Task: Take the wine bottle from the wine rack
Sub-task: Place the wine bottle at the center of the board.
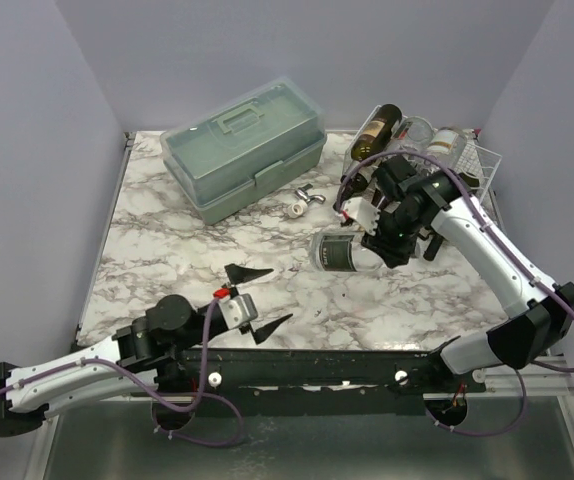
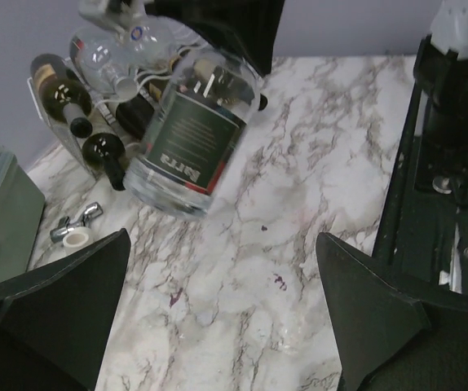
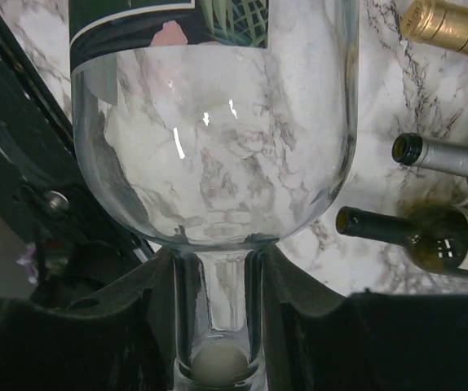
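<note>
Neck of the wine bottle (image 1: 339, 250) is sitting clamped in my right claw (image 1: 372, 222), body pointing lower left; left claw (image 1: 257, 300) is gaping, farther off.

Bright, even light; faint shadows (soft-edged) — wrist views fairly sharp.

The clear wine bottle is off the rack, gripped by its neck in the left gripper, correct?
No: the right gripper grips the clear wine bottle by its neck, as the right wrist view shows. The rest holds.
</note>
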